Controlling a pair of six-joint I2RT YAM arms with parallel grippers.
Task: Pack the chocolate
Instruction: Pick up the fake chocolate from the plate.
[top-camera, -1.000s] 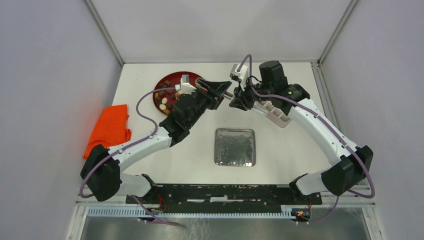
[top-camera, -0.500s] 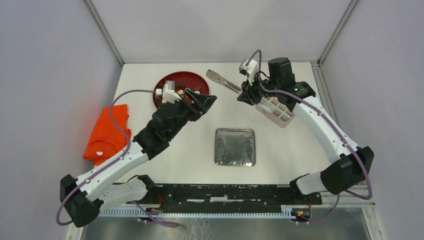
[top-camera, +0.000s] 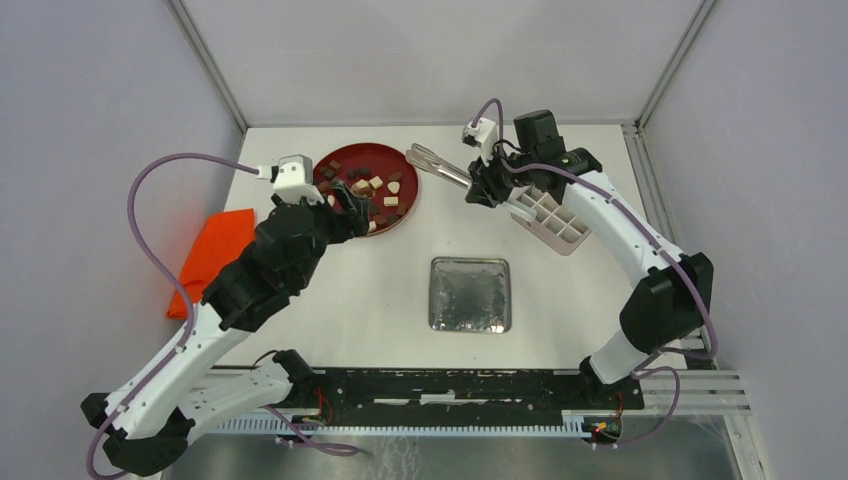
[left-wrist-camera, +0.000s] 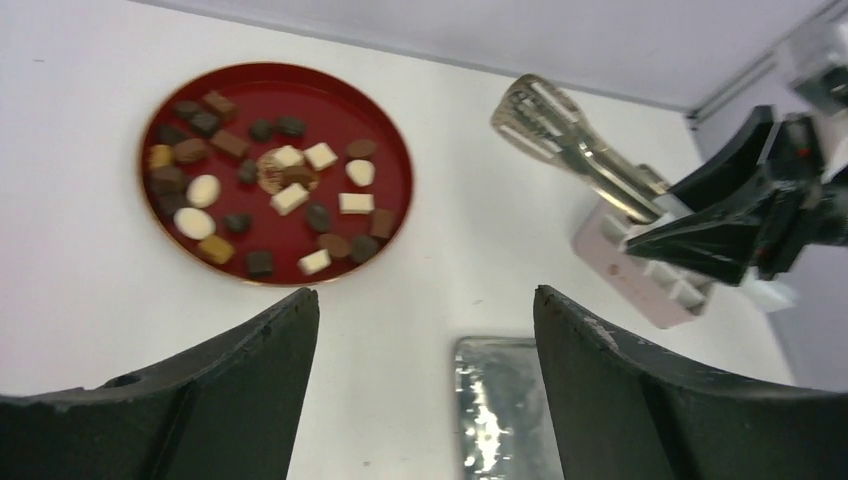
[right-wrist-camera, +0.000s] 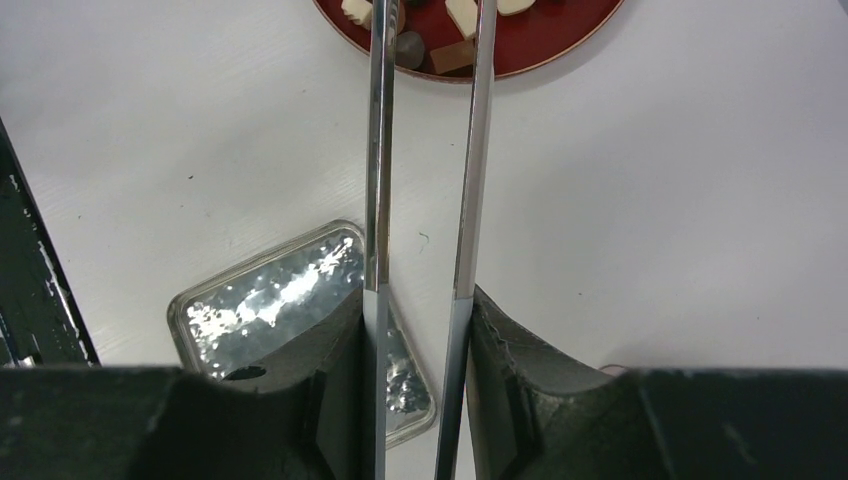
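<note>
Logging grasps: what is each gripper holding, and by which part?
The right gripper clamps the metal tongs across both arms, well back from the tips. The left gripper is open and holds nothing.

Chocolate (top-camera: 365, 190) on plate (top-camera: 372, 147), far left-centre; tongs (top-camera: 437, 165) between plate and box (top-camera: 550, 215) far right; tray (top-camera: 470, 294) near centre; cloth (top-camera: 210, 260) left.

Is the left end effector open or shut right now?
Open. In its wrist view the left end effector shows fingers wide apart, nothing between them.
</note>
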